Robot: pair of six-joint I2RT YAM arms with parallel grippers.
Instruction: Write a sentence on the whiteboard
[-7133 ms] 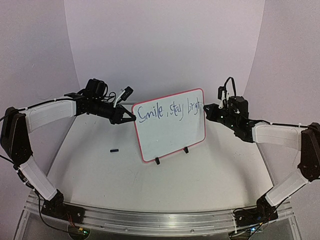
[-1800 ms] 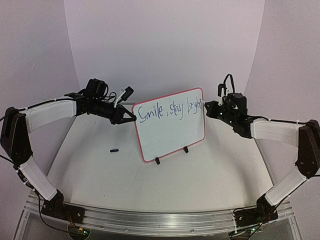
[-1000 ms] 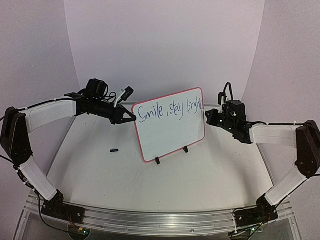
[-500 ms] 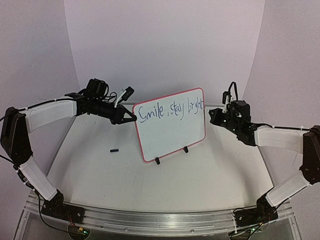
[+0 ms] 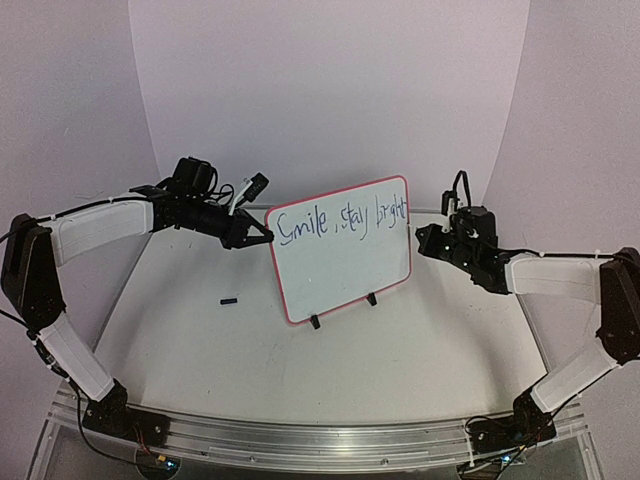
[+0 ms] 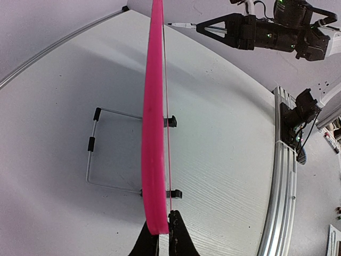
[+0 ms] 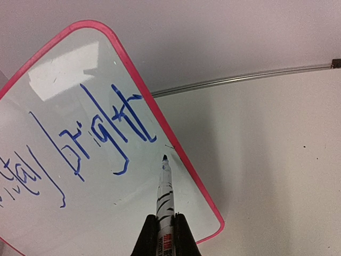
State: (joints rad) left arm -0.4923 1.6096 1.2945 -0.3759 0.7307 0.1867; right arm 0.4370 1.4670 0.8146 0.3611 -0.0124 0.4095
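The whiteboard [image 5: 345, 270] with a red-pink frame stands tilted mid-table on two black clip feet. The sentence [image 5: 340, 220] in blue reads "Smile, stay bright" along its top. My left gripper [image 5: 258, 237] is shut on the board's left edge; in the left wrist view the pink frame [image 6: 153, 133] runs edge-on between the fingertips [image 6: 158, 234]. My right gripper [image 5: 424, 243] is shut on a white marker [image 7: 165, 200], right of the board. The marker's tip points at the white face just below the "t" of "bright" [image 7: 101, 138], near the right frame edge; contact cannot be told.
A small black cap [image 5: 229, 300] lies on the table left of the board. A wire stand [image 6: 98, 160] sits behind the board in the left wrist view. A metal rail [image 5: 320, 440] runs along the table's near edge.
My right gripper with the marker has drawn back right and dropped slightly from the board's top right corner. The word "bright" now ends in a finished "t". The left arm has not moved.
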